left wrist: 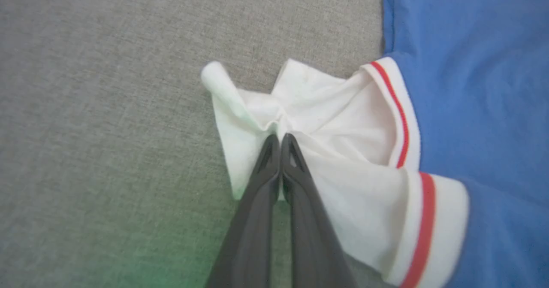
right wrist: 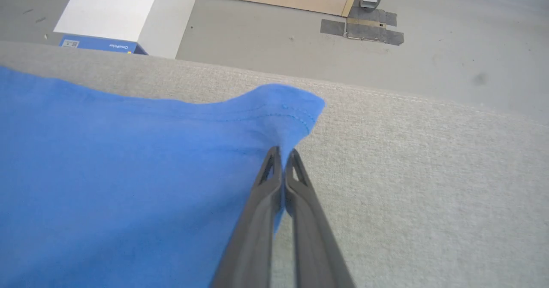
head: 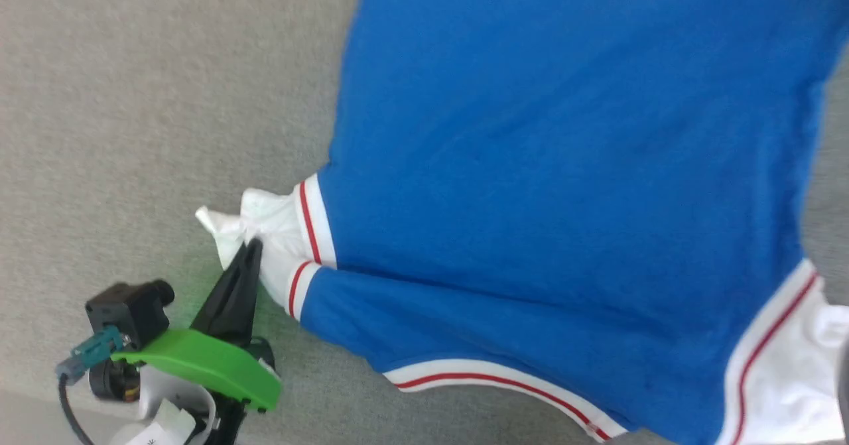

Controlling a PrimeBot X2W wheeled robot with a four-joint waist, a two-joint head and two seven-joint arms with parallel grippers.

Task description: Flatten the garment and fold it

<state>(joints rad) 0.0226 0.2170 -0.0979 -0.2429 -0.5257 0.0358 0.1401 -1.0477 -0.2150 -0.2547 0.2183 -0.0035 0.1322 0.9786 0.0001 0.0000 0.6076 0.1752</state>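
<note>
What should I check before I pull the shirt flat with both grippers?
1. The left gripper shut on the white sleeve: ok.
2. The right gripper shut on the blue hem corner: ok.
3. The shirt lying flat: not ok, sleeve bunched, a crease beside it.
4. Hem corner on the grey surface: not ok, the right gripper holds it up.
5. Whole shirt within the surface's edges: cannot tell, it runs out of frame.

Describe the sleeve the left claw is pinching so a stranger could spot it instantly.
Start at the royal-blue jersey shirt spread on the grey woven cloth surface. On its side toward the robot's left sits a crumpled white short sleeve with red-striped trim. Unlike the other white sleeve, this one is pinched in the shut left claw.
</note>
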